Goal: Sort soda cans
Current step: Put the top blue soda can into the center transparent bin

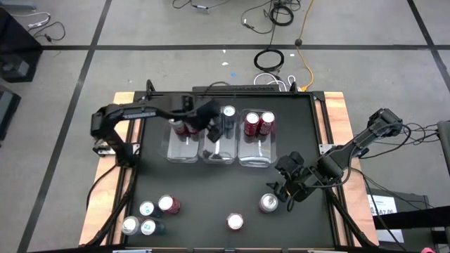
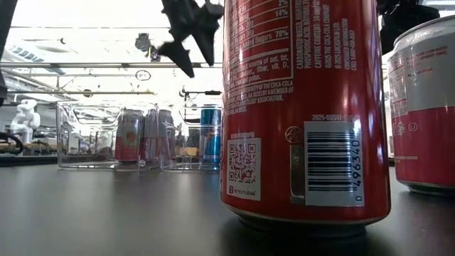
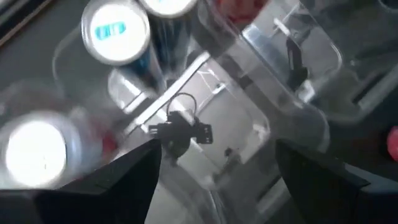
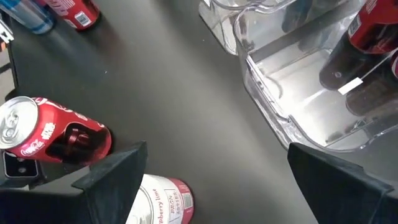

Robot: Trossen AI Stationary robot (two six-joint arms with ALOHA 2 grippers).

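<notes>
Soda cans, all upright, some binned and some loose on the table.

In the high view, two red cans (image 1: pixel 183 127) stand in the bin at ten o'clock, a silver-blue can (image 1: pixel 228 114) in the middle bin, two red cans (image 1: pixel 258 122) in the bin toward one o'clock. Four cans (image 1: pixel 148 216) cluster at seven o'clock; one red can (image 1: pixel 235 222) at six, one pinkish-red can (image 1: pixel 268 203) at five.

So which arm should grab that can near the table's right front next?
The right: its open right gripper hovers beside that pinkish-red can, while the left gripper, also open, sits over the middle bin across the table.
</notes>
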